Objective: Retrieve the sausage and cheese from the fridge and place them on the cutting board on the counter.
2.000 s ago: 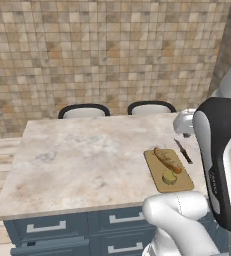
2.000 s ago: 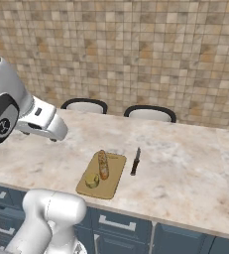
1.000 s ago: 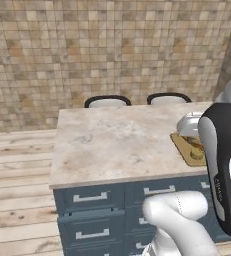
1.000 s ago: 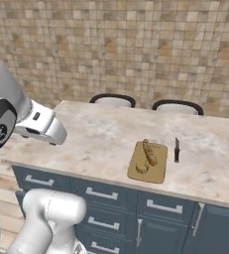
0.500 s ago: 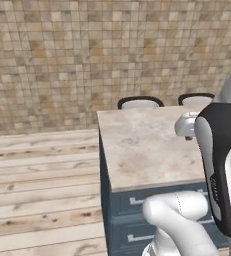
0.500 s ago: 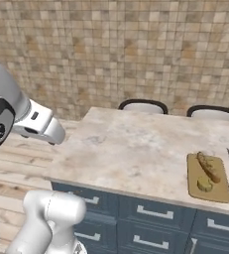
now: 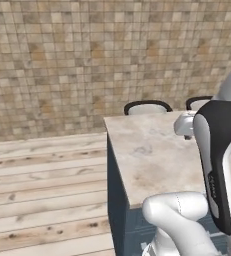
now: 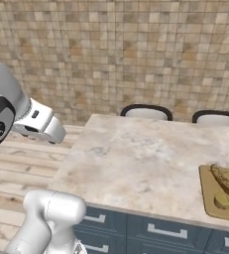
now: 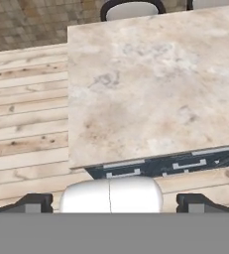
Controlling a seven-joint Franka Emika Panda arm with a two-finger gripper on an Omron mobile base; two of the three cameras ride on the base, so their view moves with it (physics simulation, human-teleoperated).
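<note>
My claw (image 9: 114, 201) hangs wide open with nothing in it, its two dark tips low in the hand view, above the near edge of the counter (image 9: 150, 94). At the lower right of the right base view the cutting board (image 8: 211, 201) lies on the counter, carrying the sausage (image 8: 225, 182) and, just below it, the cheese (image 8: 222, 201).

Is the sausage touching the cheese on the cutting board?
Apart. The right base view shows the sausage and the cheese both on the cutting board, with a strip of bare wood between them.
</note>
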